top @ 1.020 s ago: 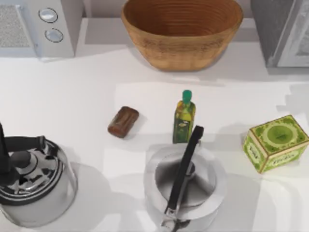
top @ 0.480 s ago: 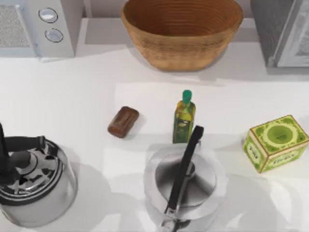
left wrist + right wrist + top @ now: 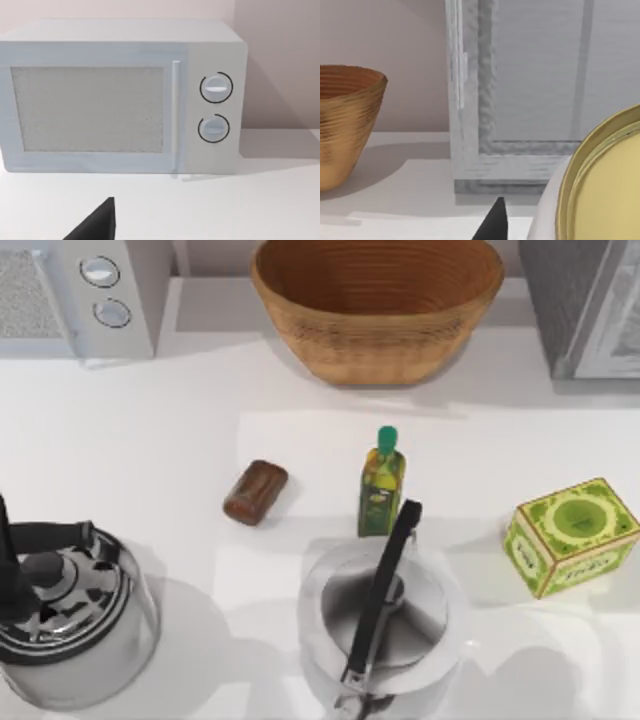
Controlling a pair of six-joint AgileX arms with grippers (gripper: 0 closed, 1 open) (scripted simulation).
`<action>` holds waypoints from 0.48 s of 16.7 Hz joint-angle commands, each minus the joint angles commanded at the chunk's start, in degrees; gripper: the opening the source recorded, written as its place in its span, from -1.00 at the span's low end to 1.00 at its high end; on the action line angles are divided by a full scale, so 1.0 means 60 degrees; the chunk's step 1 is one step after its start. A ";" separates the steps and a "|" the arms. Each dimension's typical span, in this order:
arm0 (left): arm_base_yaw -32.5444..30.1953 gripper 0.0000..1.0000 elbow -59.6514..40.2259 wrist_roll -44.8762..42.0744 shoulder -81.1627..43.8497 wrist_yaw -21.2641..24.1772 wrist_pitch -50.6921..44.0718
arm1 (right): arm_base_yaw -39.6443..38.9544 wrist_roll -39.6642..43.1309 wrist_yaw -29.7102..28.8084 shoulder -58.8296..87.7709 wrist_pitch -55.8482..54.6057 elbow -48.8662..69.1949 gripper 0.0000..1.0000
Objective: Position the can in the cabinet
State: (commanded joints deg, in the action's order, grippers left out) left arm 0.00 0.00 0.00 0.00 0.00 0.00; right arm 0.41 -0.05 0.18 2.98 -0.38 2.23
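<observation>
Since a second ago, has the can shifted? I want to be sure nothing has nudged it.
I can't tell. The can is out of the top view, and the right wrist view that shows it has no earlier picture to compare.

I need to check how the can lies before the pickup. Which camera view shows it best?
The right wrist view: the can's gold end shows close up at the right gripper. The left wrist view faces the microwave; the right wrist view faces the cabinet and basket.
</observation>
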 joint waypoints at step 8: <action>0.0000 1.00 0.0000 0.0000 0.0000 0.0000 0.0000 | -0.0039 -0.0009 -0.0023 -0.0448 0.0061 -0.0347 -1.00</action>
State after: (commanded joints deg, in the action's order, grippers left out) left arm 0.00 0.00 0.00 0.00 0.00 0.00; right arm 0.18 -0.10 0.04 0.29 -0.02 0.15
